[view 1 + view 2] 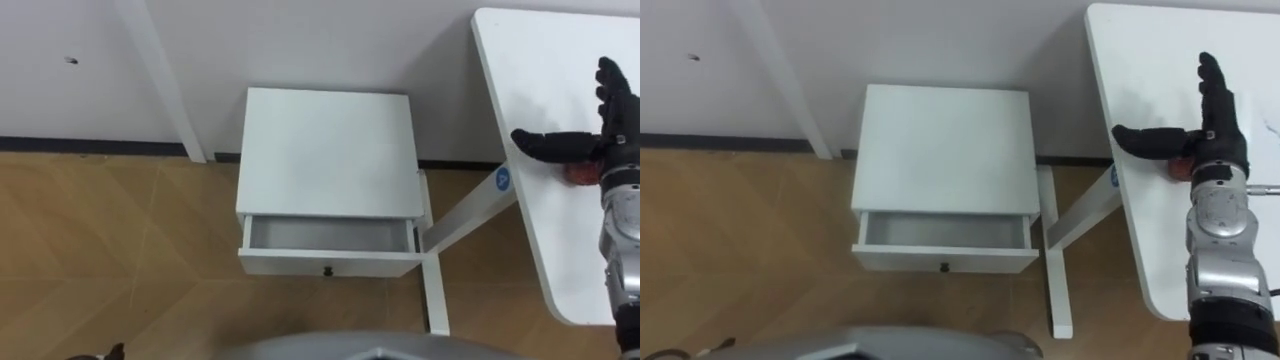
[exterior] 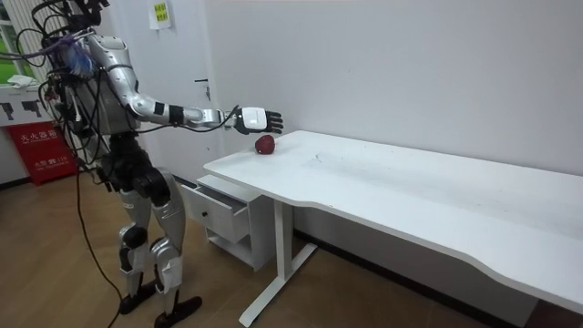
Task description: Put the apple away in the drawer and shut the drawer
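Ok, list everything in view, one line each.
apple: one, red, on the table under the right hand
table: one, white, right of the cabinet
cabinet: one, white, against the wall
drawer: one, white, open, nothing seen inside
knob: one, dark, drawer front
box: one, red, room view's left
right hand: black, open, over the apple
left hand: dark tip, left eye view's lower left edge
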Motion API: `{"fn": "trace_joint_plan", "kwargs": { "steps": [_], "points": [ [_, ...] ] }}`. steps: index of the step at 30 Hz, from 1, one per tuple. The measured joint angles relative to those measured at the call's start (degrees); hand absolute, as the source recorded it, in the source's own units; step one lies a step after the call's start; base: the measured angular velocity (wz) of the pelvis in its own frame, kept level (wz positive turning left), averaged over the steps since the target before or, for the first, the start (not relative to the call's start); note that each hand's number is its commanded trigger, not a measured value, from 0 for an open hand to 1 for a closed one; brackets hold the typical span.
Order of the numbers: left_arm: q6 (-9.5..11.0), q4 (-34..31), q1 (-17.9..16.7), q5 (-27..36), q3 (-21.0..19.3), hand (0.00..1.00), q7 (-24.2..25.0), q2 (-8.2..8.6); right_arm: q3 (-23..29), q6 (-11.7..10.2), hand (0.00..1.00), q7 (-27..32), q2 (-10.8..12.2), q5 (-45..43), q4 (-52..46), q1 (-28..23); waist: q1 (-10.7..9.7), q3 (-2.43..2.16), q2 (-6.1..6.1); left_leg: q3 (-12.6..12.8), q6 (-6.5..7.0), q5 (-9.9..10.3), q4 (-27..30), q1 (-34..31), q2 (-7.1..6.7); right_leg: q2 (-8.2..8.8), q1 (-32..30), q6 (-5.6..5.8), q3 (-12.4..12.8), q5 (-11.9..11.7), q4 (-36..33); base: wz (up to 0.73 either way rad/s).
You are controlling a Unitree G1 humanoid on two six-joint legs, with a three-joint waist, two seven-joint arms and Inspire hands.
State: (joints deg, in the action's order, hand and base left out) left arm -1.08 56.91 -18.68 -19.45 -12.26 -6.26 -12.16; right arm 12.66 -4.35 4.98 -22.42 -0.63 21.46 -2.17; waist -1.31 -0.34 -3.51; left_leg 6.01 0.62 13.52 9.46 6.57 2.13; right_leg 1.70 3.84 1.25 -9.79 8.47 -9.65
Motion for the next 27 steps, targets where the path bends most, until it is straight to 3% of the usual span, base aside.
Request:
{"fn": "trace_joint_plan", "kwargs": {
  "steps": [6,11,16,20,27],
  "points": [
    [0.0,-0.1,0.0,0.1,0.0,0.0,-0.5,0.04,0.0,0.0,0.0,0.6,-0.4,0.4,0.0,-0.2,-0.1,-0.2,-1.14,0.0,-0.01,0.0,0.0,0.0,0.09,0.05,0.0,0.0,0.0,0.0,0.0,0.0],
    [0.0,-0.4,-0.1,0.1,0.1,0.0,-0.9,0.04,0.0,0.0,0.0,0.8,-0.4,0.4,0.1,-0.5,-0.3,-0.28,-1.3,0.1,0.0,0.0,0.1,0.1,0.09,0.06,0.1,0.0,0.0,0.0,0.0,0.0],
    [0.0,-0.7,-0.1,0.1,0.3,0.0,-1.0,0.04,0.0,0.0,0.0,0.8,-0.4,0.3,0.6,-1.4,-0.3,-0.02,-0.95,-0.1,-0.01,0.0,0.0,0.0,0.1,0.04,0.1,0.0,-0.2,0.0,0.0,0.0],
    [0.0,-0.7,-0.2,0.1,0.7,0.0,-1.0,0.03,0.0,0.0,0.0,0.6,-0.4,0.3,1.9,-1.7,-0.2,0.55,-1.09,-0.1,-0.01,0.0,0.0,0.0,0.1,0.05,0.1,0.0,-0.3,0.0,0.0,0.0],
    [0.0,-0.6,-0.2,0.1,1.4,0.0,-1.0,0.01,0.0,0.0,0.0,0.0,-0.4,-0.3,2.4,-1.8,-0.4,0.47,-1.77,-0.1,-0.01,0.0,-0.1,-0.1,0.09,0.04,0.0,0.0,-0.5,0.0,0.0,0.0]
  ]
}}
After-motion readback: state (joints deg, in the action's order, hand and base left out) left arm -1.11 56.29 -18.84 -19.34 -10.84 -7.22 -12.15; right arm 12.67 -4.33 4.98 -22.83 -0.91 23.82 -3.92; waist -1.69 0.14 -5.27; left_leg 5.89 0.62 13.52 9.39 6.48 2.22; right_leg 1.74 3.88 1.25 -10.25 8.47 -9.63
